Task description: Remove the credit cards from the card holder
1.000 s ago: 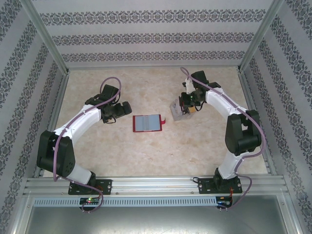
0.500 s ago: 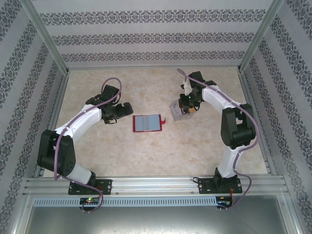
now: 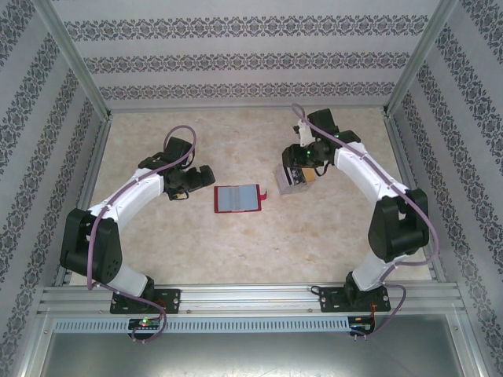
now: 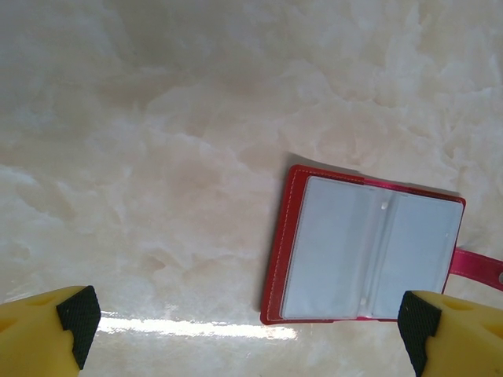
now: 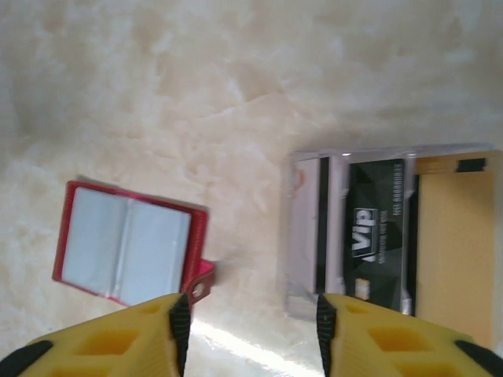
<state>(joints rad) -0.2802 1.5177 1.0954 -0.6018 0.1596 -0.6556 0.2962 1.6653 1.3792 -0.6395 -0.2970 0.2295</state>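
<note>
The card holder (image 3: 236, 198) lies open and flat mid-table, red with a pale grey-blue inner panel and a small red tab on its right. Three credit cards (image 3: 295, 181) stand in a clear plastic box to its right: a grey-silver one (image 5: 305, 228), a dark one (image 5: 375, 236) and a tan one (image 5: 456, 251). My right gripper (image 3: 303, 161) hovers over them, open, nothing between its fingers (image 5: 251, 330). My left gripper (image 3: 206, 177) stands wide open just left of the holder (image 4: 365, 251), with bare table between its fingertips (image 4: 247, 326).
The holder (image 5: 126, 243) has marble-patterned tabletop (image 3: 236, 243) on all sides. Patterned walls and metal frame posts (image 3: 78, 71) enclose the table on three sides.
My right gripper has gone from shut to open over the cards, which are in the clear box, and its elbow has swung outward. The left arm has not moved.
</note>
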